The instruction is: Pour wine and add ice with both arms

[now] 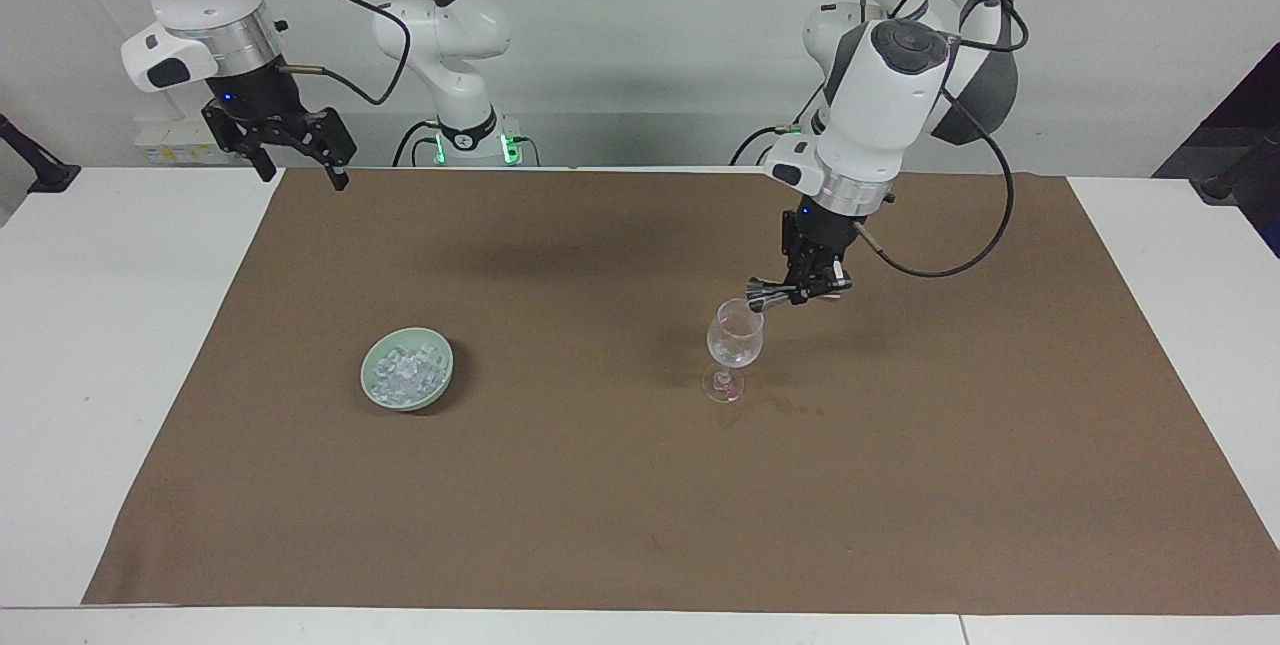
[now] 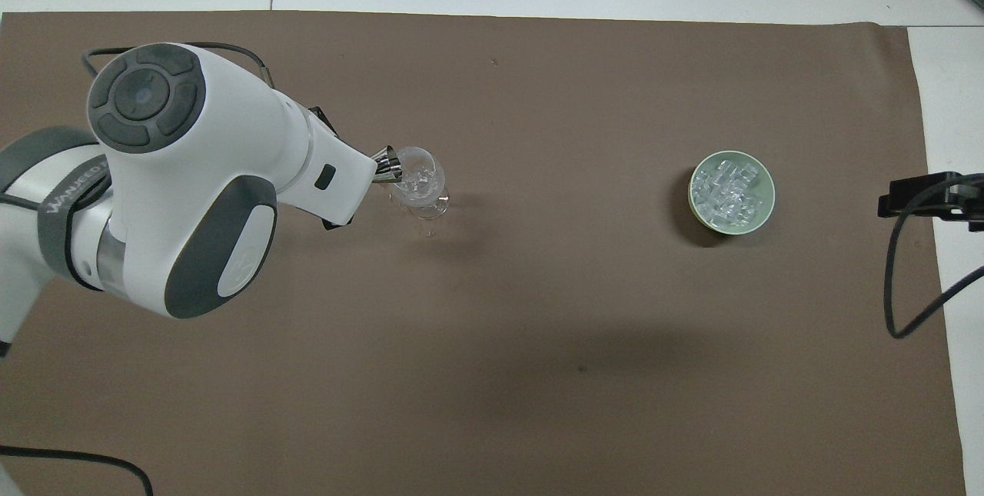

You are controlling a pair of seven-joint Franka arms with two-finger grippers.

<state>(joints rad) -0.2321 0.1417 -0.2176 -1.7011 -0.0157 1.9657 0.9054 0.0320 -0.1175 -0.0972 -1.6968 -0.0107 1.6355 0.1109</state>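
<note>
The brown mat (image 1: 650, 485) covers most of the white table (image 1: 90, 345). Farthest from the robots is the pale green bowl (image 1: 369, 384) toward the right arm's end, with the ice (image 1: 405, 373) piled inside it. Toward the left arm's end, and a little nearer to the robots, the clear stemmed glass (image 1: 735, 337) stands upright on the mat, well apart from the bowl. The left gripper (image 1: 800, 293) hangs beside the glass, clenched on a small shiny metal cup (image 1: 762, 298) that's tipped on its side with its mouth at the glass rim. The right gripper (image 1: 297, 160) waits up high over the mat's side edge, fingers spread wide, holding nothing.
</note>
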